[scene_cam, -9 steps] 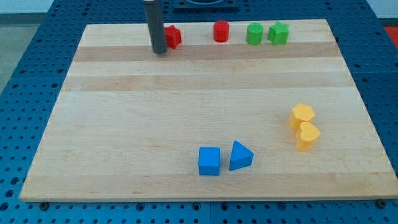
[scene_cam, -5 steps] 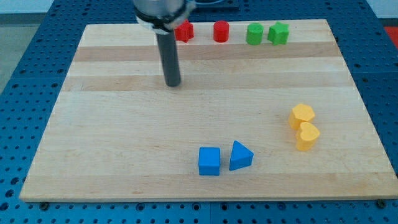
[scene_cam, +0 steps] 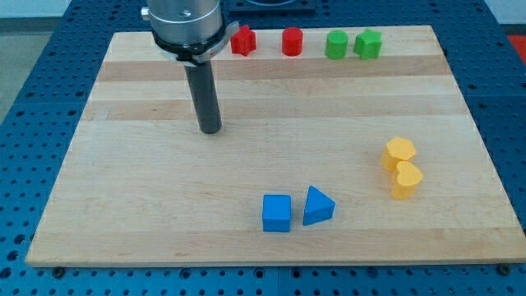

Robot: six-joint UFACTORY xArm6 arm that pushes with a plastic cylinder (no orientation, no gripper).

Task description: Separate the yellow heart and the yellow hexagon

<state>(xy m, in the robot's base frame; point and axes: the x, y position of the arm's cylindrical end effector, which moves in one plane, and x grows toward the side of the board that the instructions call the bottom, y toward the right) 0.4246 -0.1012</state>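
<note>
The yellow hexagon (scene_cam: 399,152) and the yellow heart (scene_cam: 406,180) sit touching at the view's right, the hexagon just above the heart. My tip (scene_cam: 211,130) rests on the wooden board (scene_cam: 123,205) left of centre, far to the left of both yellow blocks and touching no block.
A red star-like block (scene_cam: 242,41), a red cylinder (scene_cam: 292,41), a green cylinder (scene_cam: 336,44) and a green star-like block (scene_cam: 367,43) line the view's top edge. A blue cube (scene_cam: 277,213) and a blue triangle (scene_cam: 317,205) sit near the bottom centre.
My tip has moved from beside the red star-like block down the view toward the board's middle, then slightly left. That red block has shifted a little up and right. The yellow blocks have not moved.
</note>
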